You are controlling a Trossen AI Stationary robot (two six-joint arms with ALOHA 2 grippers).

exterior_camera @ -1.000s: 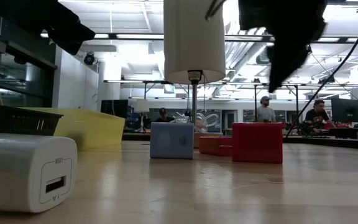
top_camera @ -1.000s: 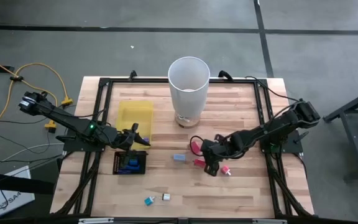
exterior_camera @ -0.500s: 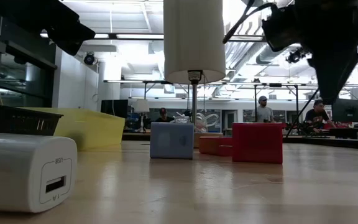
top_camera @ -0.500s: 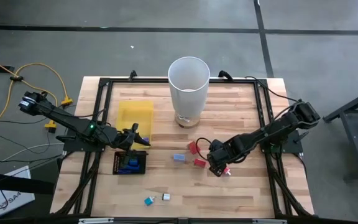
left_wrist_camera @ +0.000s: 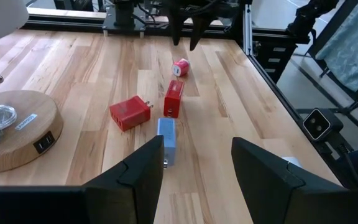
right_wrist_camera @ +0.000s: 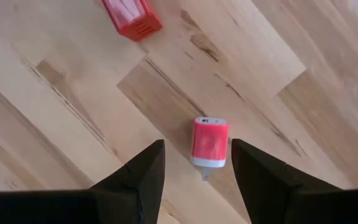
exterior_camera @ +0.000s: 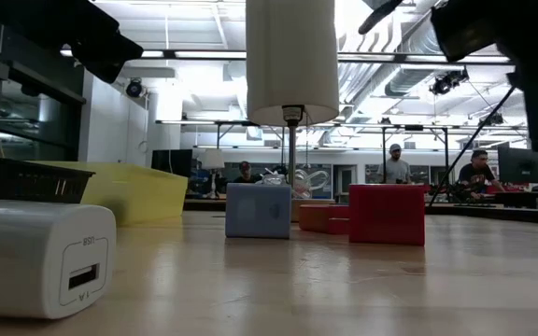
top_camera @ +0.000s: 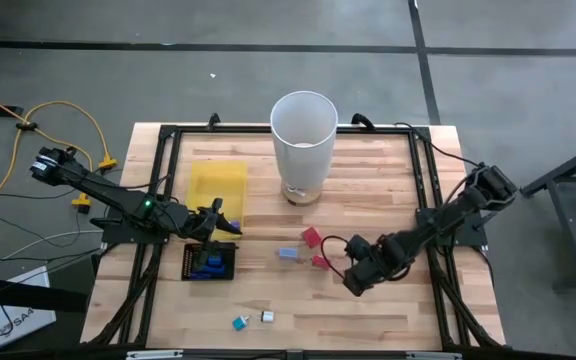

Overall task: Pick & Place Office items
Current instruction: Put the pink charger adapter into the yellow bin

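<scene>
Right under the right gripper, jaws open and empty, a pink charger lies flat on the table, long axis running through the gap. Left gripper sits farther off.

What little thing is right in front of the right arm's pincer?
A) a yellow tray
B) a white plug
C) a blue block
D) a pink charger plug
D: in the right wrist view a small pink charger plug lies on the wood just ahead of the right pincer, whose fingers stand apart with nothing between them.
</scene>
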